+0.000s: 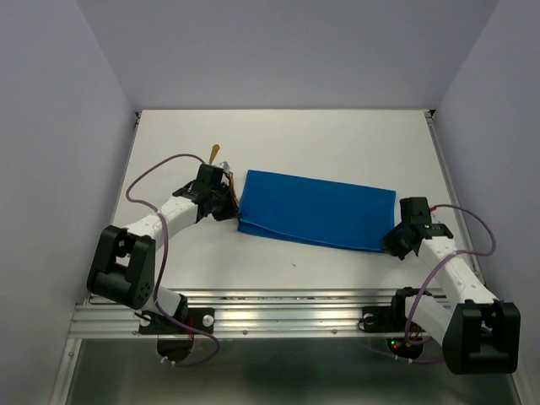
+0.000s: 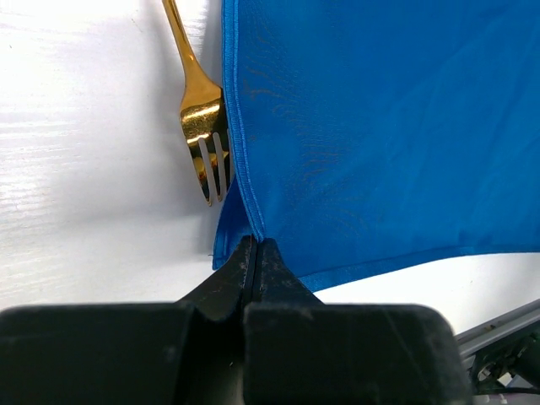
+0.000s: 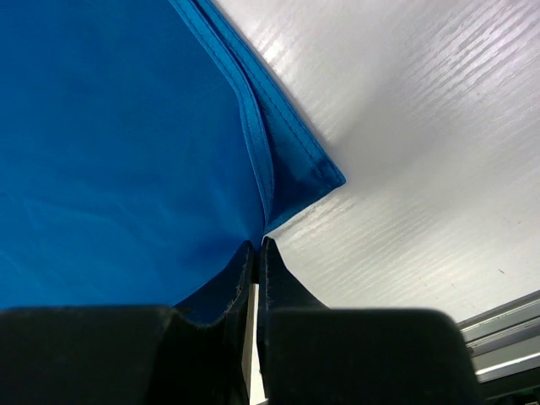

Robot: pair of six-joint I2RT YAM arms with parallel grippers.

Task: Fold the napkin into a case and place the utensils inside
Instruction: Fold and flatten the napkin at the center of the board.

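Left pincer (image 2: pixel 256 245), jaws pressed together, clamps the hem of the napkin (image 2: pixel 380 126) at its left near corner. At the other end, the right pincer (image 3: pixel 257 245) is likewise closed on the cloth, gripping just inside the right near corner where two hemmed layers lie one on the other. Between the two arms the napkin stretches as one long blue band, flat on the white surface (image 1: pixel 337 143) and slightly askew, its right end nearer the arms than its left.

The fold appears to be midway. The cloth looks doubled once, is not yet narrow enough to be a case, and nothing has gone inside it. The next move probably calls for both arms to line the held edge up with the near edge beneath, lay it down and let go. They would need to keep level so the layers stay square.

A gold fork (image 2: pixel 202 126) lies just beside the napkin's left end, tines against the hem, so the left arm likely needs care not to drag it.

Count: two pincers, one napkin, one fork. One other utensil is partly in view.
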